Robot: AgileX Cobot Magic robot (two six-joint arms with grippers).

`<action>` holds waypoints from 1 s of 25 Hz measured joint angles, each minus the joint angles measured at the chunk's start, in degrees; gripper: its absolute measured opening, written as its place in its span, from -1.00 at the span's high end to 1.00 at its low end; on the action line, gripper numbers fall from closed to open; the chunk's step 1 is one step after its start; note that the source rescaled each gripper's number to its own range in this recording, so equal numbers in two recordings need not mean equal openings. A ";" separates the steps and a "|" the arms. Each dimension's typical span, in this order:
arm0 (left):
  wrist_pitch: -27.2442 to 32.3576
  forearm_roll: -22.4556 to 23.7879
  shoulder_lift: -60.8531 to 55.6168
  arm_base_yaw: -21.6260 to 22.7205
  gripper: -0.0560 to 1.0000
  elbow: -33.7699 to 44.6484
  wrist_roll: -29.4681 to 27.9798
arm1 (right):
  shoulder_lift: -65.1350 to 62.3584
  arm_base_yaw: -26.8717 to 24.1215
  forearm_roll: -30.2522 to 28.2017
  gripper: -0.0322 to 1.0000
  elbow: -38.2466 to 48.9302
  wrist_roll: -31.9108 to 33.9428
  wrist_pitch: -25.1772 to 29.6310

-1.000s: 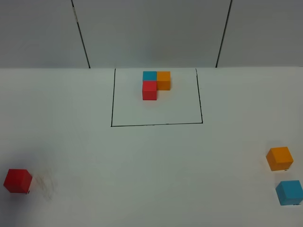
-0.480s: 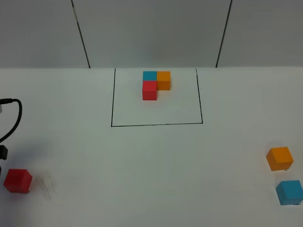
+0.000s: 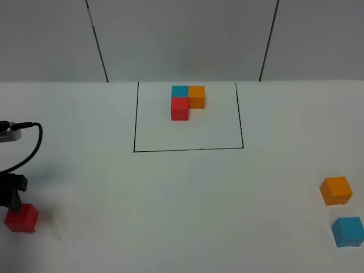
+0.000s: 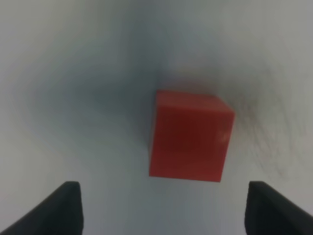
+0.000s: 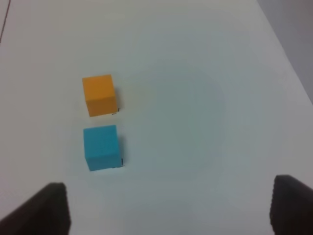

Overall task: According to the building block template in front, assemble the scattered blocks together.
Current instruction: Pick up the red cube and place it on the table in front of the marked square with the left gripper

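The building block template is a tight L of blue, orange and red cubes inside a black-line rectangle at the back middle. The scattered red block lies at the front left. My left gripper hangs open above it, with the red block ahead of the fingertips and not between them. The orange block and blue block lie close together at the front right. My right gripper is open above the table, away from the orange block and the blue block.
A black part of the left arm and its cable reach in from the left edge, just above the red block. The white table ends at a grey wall with two dark seams.
The left arm has come into the exterior view from the left edge and moved closer to the red block. No block has moved.
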 joint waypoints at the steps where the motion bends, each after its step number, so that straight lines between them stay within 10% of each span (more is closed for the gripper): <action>1: -0.41 -0.13 0.47 -0.57 -0.08 0.00 -0.16 | 0.00 0.00 0.00 -0.39 0.00 0.00 0.00; 25: -7.90 2.18 8.29 -3.62 -0.08 0.05 -4.54 | 0.00 0.00 0.00 -0.39 0.00 0.00 0.00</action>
